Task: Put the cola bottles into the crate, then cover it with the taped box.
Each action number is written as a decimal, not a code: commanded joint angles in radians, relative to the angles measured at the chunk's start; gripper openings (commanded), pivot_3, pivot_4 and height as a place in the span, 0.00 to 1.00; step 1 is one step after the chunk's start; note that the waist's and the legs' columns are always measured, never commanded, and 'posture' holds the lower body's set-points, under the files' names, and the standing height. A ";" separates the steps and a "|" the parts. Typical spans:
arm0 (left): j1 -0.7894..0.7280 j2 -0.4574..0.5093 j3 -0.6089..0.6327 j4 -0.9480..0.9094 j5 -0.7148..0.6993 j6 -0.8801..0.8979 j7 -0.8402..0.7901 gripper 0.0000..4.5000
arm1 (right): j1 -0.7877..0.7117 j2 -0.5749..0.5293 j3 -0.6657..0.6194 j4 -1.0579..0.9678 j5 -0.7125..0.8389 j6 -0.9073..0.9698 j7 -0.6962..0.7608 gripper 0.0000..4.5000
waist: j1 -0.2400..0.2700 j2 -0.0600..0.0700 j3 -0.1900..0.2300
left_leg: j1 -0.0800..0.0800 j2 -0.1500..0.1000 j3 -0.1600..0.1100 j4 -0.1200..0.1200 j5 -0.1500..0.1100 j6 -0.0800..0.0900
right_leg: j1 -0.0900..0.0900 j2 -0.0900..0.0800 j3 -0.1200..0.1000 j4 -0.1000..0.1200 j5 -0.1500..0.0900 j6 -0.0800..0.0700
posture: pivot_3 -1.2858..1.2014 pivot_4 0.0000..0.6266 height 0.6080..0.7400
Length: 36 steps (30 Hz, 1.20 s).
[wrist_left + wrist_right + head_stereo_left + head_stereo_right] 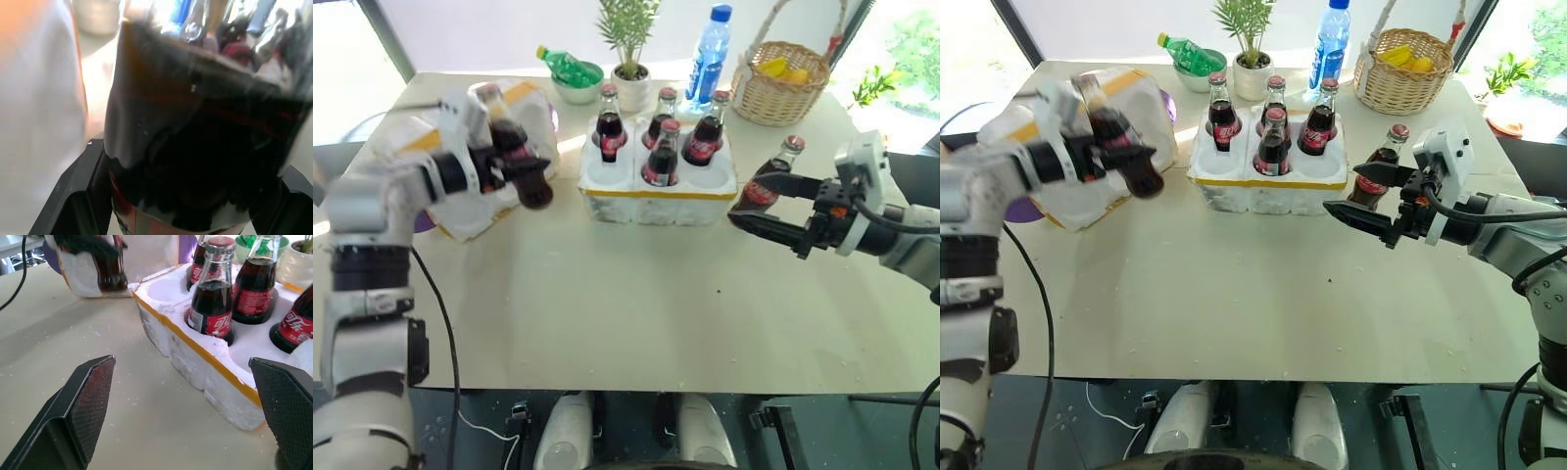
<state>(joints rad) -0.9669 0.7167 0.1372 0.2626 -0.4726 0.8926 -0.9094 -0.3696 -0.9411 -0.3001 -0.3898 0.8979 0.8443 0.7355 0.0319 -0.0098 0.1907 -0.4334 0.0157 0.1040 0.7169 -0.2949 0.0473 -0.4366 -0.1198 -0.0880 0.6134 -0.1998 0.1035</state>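
The left gripper (514,162) pinches a tilted cola bottle (517,147), hiding part of the taped box (524,113). The right gripper (1371,196) has its jaws spread before another bottle (1378,176); four stand in the crate (656,201).

Crate at table centre
Four cola bottles (660,155) stand in the crate (658,192); taped box (475,211) left, basket (779,83) far right.

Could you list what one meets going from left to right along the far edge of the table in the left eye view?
Green bottle in its bowl → potted plant → blue water bottle → wicker basket.
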 commanded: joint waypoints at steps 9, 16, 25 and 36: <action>-0.287 -0.252 -0.068 0.282 0.074 -0.291 0.025 0.63 | 0.046 0.016 -0.091 -0.072 0.022 -0.003 -0.047 1.00 | 0.011 -0.001 0.000 | 0.001 -0.002 0.001 0.000 0.000 0.000 | 0.001 0.001 0.000 0.000 0.000 0.000 | 0.52 0.24 1.00; -0.355 -0.377 -0.171 0.574 0.243 -0.559 0.030 0.63 | 0.093 0.020 -0.127 -0.107 0.039 0.001 -0.079 1.00 | 0.004 -0.001 0.001 | -0.001 -0.002 0.002 -0.001 0.000 0.001 | -0.001 0.002 0.000 0.000 0.001 0.001 | 0.52 0.24 1.00; -0.360 -0.340 -0.170 0.584 0.278 -0.574 -0.038 0.63 | 0.133 0.022 -0.147 -0.127 0.056 0.001 -0.112 1.00 | 0.003 -0.001 0.000 | 0.000 0.000 0.001 0.001 -0.002 0.004 | -0.001 0.000 0.001 0.000 0.001 0.001 | 0.52 0.24 1.00; -0.262 -0.312 -0.187 0.444 0.285 -0.488 -0.066 0.63 | 0.103 0.018 -0.116 -0.100 0.044 -0.011 -0.106 1.00 | 0.006 -0.001 0.001 | -0.002 0.000 0.001 0.001 0.000 0.001 | -0.002 0.001 0.001 0.000 0.001 0.001 | 0.52 0.24 1.00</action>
<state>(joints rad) -1.2109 0.4040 -0.0616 0.7293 -0.1963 0.4329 -0.9933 -0.2470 -0.9220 -0.4006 -0.4853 0.9427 0.8501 0.6251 0.0377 -0.0108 0.1912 -0.4353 0.0157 0.1052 0.7177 -0.2955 0.0488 -0.4390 -0.1190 -0.0873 0.6134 -0.1990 0.1047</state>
